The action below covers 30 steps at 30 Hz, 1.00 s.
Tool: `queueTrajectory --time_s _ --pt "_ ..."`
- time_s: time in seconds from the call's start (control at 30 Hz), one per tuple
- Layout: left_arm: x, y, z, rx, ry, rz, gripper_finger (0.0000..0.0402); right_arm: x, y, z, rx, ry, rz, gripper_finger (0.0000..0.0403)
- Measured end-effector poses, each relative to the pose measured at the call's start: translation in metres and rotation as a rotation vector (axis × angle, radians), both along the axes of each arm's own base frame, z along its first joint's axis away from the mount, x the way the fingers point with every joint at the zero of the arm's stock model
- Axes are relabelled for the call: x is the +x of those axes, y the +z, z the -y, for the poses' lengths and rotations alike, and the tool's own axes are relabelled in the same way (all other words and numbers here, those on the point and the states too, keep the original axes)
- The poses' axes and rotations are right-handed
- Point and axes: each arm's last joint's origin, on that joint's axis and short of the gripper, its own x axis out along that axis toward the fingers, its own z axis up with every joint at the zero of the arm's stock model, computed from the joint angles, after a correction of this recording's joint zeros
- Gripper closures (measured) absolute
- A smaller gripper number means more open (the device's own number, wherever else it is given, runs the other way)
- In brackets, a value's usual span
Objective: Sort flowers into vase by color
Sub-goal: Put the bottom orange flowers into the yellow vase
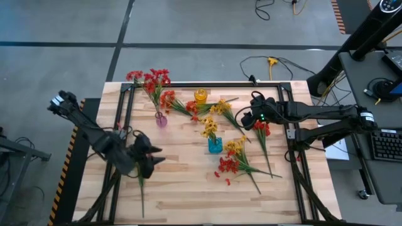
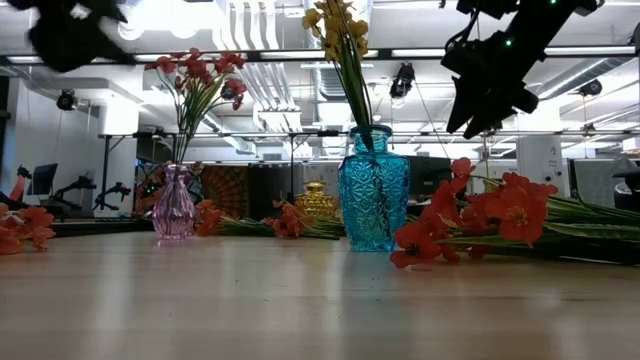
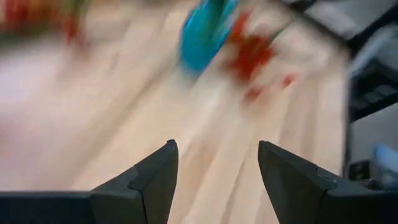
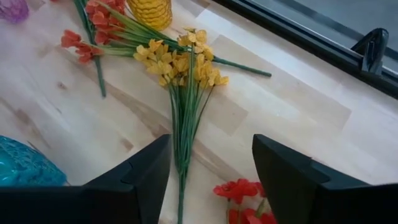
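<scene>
Though hidden overhead, right gripper agape

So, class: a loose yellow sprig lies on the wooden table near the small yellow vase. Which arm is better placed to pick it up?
Right. The right gripper hangs open over the loose yellow sprig; the left gripper is across the wooden table.

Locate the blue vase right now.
High view: the blue vase stands upright near table centre holding yellow flowers, between the pink vase and the loose red flowers.
</scene>
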Motion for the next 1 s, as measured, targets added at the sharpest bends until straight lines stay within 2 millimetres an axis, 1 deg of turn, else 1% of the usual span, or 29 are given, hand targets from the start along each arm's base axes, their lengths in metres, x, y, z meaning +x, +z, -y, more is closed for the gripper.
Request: queueTrajectory --time_s 0.1,0.23,0.3,0.37,0.47,0.53,0.63,0.77,1.0 --pt "0.003 -0.005 0.007 -0.116 0.093 -0.203 0.0197 0.0 0.0 0.0 0.0 0.0 -0.001 0.0178" --pt "0.01 -0.008 0.02 -0.223 0.188 -0.484 0.0197 0.0 0.0 0.0 -0.004 0.007 -0.004 0.0177" --pt "0.013 -0.009 0.028 -0.233 0.228 -0.6 0.0197 0.0 0.0 0.0 -0.006 0.009 -0.006 0.0177" --pt "0.015 -0.012 0.036 -0.2 0.264 -0.696 0.0197 0.0 0.0 0.0 -0.006 0.01 -0.006 0.0176" --pt "0.019 -0.019 0.046 -0.213 0.3 -0.791 0.0197 0.0 0.0 0.0 -0.01 0.016 -0.01 0.0175" --pt "0.021 -0.023 0.052 -0.253 0.331 -0.836 0.0197 0.0 0.0 0.0 -0.014 0.021 -0.014 0.0175" --pt "0.023 -0.028 0.056 -0.263 0.379 -0.854 0.0197 0.0 0.0 0.0 -0.018 0.029 -0.02 0.0174" --pt "0.022 -0.031 0.056 -0.29 0.466 -0.848 0.0197 0.0 0.0 0.0 -0.025 0.039 -0.026 0.0174" --pt "0.023 -0.035 0.057 -0.309 0.541 -0.842 0.0193 0.0 0.0 0.0 -0.028 0.044 -0.029 0.0174"
